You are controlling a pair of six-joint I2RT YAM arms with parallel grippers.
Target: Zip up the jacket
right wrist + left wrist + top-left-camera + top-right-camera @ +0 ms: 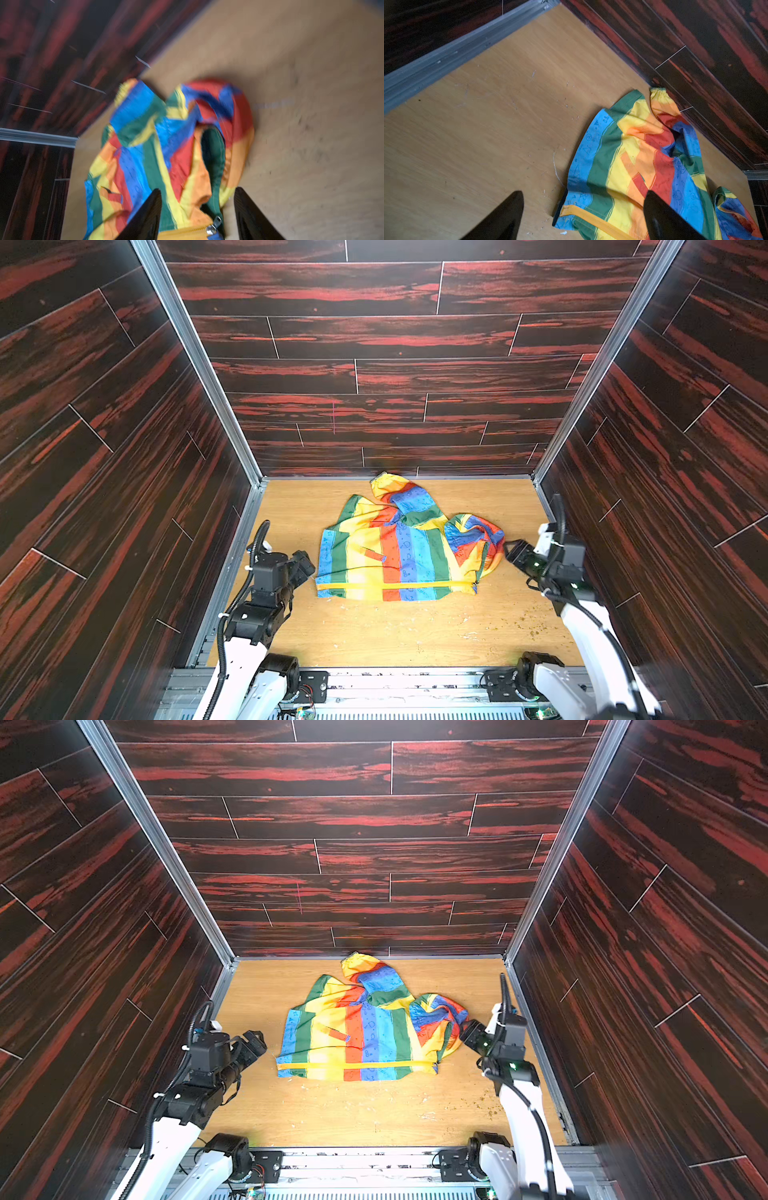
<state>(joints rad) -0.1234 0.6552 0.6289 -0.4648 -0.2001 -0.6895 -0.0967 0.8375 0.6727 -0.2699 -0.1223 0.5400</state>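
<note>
The rainbow-striped jacket (399,547) (357,1036) lies crumpled on the wooden table (374,635). Its yellow zipper (395,585) runs closed along the near edge. The metal slider (475,587) (212,227) sits at the zipper's right end. My left gripper (309,567) (584,192) is open, just off the jacket's left edge. The zipper's left end (571,209) lies below its jaws, untouched. My right gripper (512,551) (197,189) is open by the bunched hood (218,116) on the right. It hovers over the cloth near the slider, holding nothing.
Dark red wood-pattern walls (374,364) with aluminium corner posts (249,464) close in the table on three sides. Crumbs (528,626) and white flecks are scattered on the near right of the tabletop. The arm bases (307,684) stand along the near rail.
</note>
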